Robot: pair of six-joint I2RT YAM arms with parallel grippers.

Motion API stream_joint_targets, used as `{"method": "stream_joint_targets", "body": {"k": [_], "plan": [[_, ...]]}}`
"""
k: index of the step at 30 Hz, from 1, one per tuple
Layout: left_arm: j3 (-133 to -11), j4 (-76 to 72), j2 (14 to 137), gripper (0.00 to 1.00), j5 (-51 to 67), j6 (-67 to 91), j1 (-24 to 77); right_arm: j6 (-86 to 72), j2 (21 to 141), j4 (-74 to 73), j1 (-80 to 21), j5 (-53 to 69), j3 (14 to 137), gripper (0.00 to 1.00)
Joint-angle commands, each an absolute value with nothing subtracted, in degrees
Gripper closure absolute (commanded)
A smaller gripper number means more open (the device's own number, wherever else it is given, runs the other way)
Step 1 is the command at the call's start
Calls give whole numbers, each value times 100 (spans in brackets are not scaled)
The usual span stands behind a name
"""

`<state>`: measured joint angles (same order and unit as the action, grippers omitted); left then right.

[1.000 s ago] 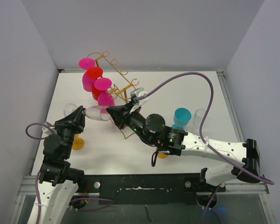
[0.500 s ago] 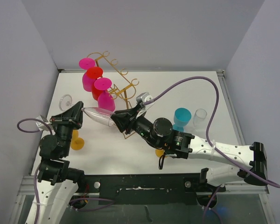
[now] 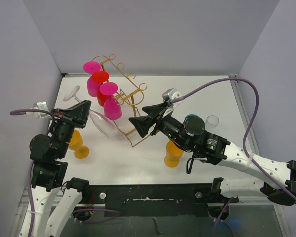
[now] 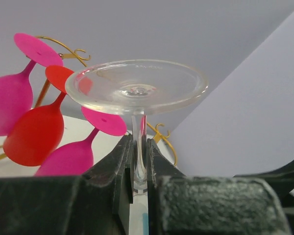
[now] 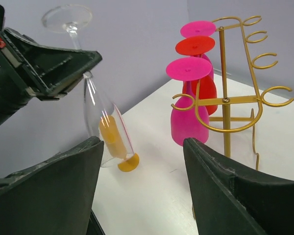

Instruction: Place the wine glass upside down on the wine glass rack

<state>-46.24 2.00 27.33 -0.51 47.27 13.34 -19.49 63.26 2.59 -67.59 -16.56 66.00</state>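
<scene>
My left gripper (image 3: 83,111) is shut on the stem of a clear wine glass (image 3: 102,126), which hangs tilted with its foot (image 3: 71,94) up and its bowl down, just left of the gold wine glass rack (image 3: 130,95). In the left wrist view the jaws (image 4: 139,161) pinch the stem below the round foot (image 4: 137,85). Two pink glasses and a red glass (image 3: 99,79) hang upside down on the rack. My right gripper (image 3: 141,118) stands open and empty in front of the rack. The right wrist view shows the clear glass (image 5: 100,127) left of the rack (image 5: 224,88).
An orange glass (image 3: 76,143) stands on the table under the left arm and another (image 3: 172,154) beneath the right arm. A blue glass (image 3: 192,122) and a small clear glass (image 3: 212,121) stand at the right. Grey walls enclose the table on three sides.
My right gripper opened, let go of the clear glass's bowl and drew back to the right. The left gripper swung the glass from lying level to foot up, bowl down.
</scene>
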Motion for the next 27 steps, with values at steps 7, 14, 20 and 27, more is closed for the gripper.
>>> {"method": "stream_joint_targets", "body": {"k": [7, 14, 20, 27], "plan": [[-5094, 94, 3470, 100, 2297, 1739, 1345, -2206, 6718, -68, -6574, -1058, 7990, 31], [-4803, -133, 3533, 100, 2539, 1150, 1345, -2672, 7171, -339, -6403, -1448, 8579, 31], [-4577, -347, 3554, 100, 2737, 877, 1343, -2872, 7254, -487, -6194, -1523, 8638, 31], [-4220, -860, 3757, 100, 3145, 591, 1344, -3055, 6967, -524, -5980, -1707, 8236, 31]]}}
